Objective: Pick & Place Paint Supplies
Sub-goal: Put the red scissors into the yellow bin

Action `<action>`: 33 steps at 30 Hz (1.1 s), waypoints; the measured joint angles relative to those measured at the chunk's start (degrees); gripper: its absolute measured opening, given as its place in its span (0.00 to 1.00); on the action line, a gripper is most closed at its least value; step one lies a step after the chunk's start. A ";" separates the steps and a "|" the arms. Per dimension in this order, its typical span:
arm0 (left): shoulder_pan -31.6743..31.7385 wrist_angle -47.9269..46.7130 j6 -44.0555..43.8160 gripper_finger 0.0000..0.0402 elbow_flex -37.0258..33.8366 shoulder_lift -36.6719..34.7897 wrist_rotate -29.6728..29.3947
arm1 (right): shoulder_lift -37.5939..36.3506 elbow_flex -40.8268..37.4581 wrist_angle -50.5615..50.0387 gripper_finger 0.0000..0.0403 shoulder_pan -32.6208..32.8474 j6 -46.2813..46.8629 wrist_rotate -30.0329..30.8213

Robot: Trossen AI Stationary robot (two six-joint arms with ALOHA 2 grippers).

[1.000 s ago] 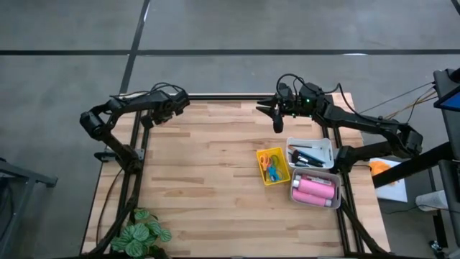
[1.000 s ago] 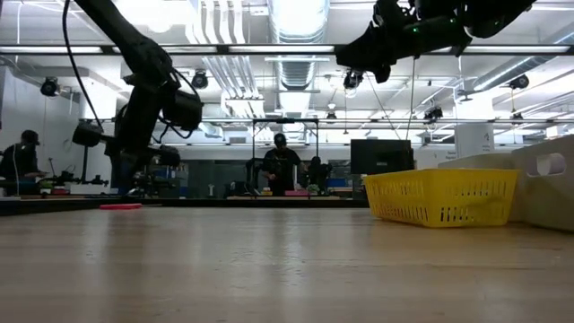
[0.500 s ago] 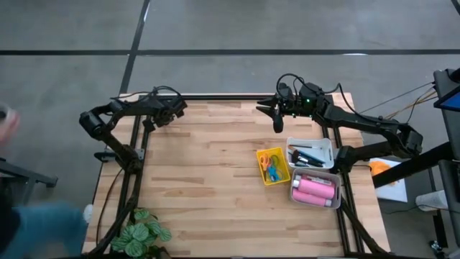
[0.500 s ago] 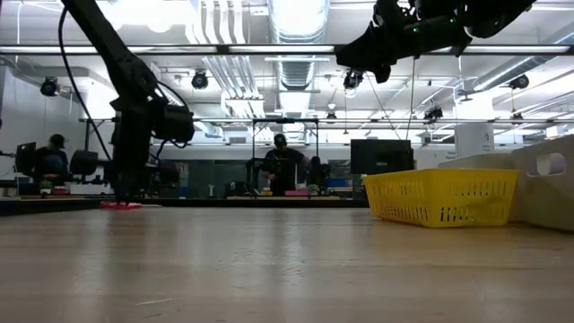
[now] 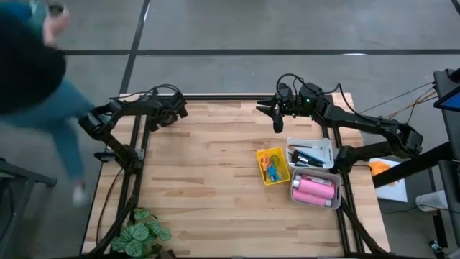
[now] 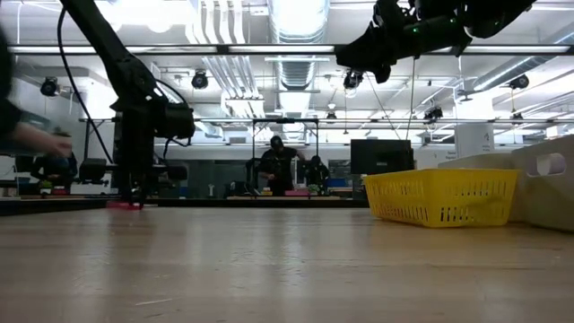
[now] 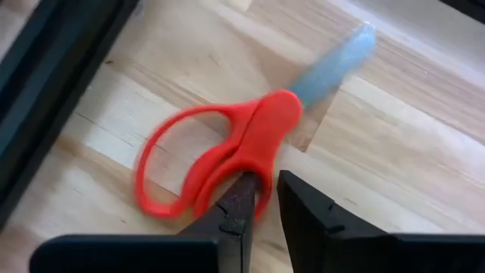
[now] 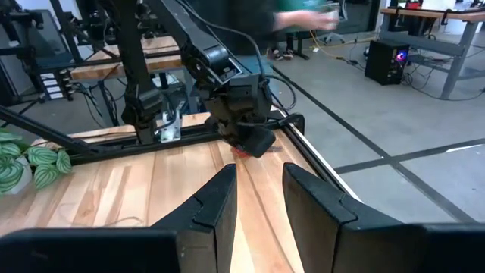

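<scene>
Red scissors (image 7: 227,148) lie at left gripper (image 7: 265,189).

Plant (image 5: 141,233) at bench (image 5: 208,180) corner; yellow tray (image 5: 282,173) beside two white trays (image 5: 327,148); blurred person (image 5: 32,65) passed.

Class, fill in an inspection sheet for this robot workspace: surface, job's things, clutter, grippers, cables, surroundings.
Surface: wooden table, mostly bare.
Job's things: red scissors at the far left corner; pink bottles in a white tray; small scissors in the yellow tray.
Clutter: leafy plant at the near left corner.
Grippers: left gripper part open at the red scissors; right gripper raised, open, empty.
Cables: looped on both arms.
Surroundings: a person passing left of the table.
</scene>
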 joint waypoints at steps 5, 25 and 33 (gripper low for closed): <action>-0.08 0.24 0.13 0.16 0.00 -0.19 3.65 | 0.00 0.00 -0.03 0.27 0.00 0.00 0.00; -14.18 1.39 7.27 0.16 0.06 -0.09 10.65 | 0.02 0.01 -0.11 0.27 0.00 0.15 0.01; -24.88 1.83 7.20 0.16 0.00 -0.18 11.56 | 0.02 0.01 -0.11 0.27 -0.02 0.15 0.02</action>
